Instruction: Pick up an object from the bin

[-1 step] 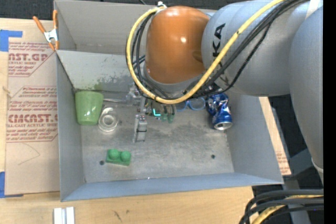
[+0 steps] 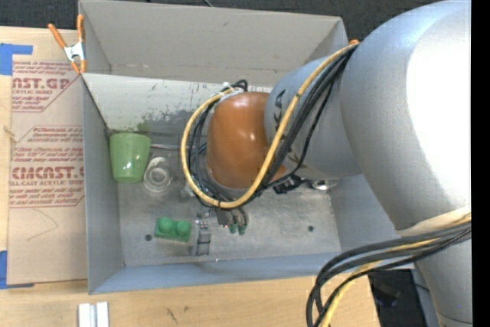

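Gripper (image 2: pixel 204 235) low, just right of the green block (image 2: pixel 172 230), lined up for a grab, I'd say; open or closed, can't tell. Cup (image 2: pixel 129 155) and jar (image 2: pixel 158 176) sit up-left of it.

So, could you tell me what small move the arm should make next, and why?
Probably a slight shift toward the view's left: the gripper sits just beside the right end of the small green studded block rather than over it, and that block is the nearest thing to it. The green cup and clear cup lie farther off.
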`<state>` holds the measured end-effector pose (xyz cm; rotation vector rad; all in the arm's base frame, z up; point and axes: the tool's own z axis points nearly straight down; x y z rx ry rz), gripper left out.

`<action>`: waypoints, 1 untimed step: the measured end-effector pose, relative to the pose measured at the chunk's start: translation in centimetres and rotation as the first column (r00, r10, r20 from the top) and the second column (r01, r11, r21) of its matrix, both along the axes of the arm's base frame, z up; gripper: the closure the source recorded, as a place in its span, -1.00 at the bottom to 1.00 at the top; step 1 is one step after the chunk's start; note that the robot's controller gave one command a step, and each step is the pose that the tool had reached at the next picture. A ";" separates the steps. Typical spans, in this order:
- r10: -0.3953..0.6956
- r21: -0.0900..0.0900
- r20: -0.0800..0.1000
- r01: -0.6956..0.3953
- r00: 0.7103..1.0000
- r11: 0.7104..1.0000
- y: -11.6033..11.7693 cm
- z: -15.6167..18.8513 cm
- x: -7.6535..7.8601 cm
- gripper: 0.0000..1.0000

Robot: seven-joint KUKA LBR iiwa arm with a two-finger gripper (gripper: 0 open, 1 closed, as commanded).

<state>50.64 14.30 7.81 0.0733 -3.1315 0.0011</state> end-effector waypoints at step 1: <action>0.157 0.001 0.010 -0.157 0.988 0.988 -1.9 -0.8 -0.6 -1.00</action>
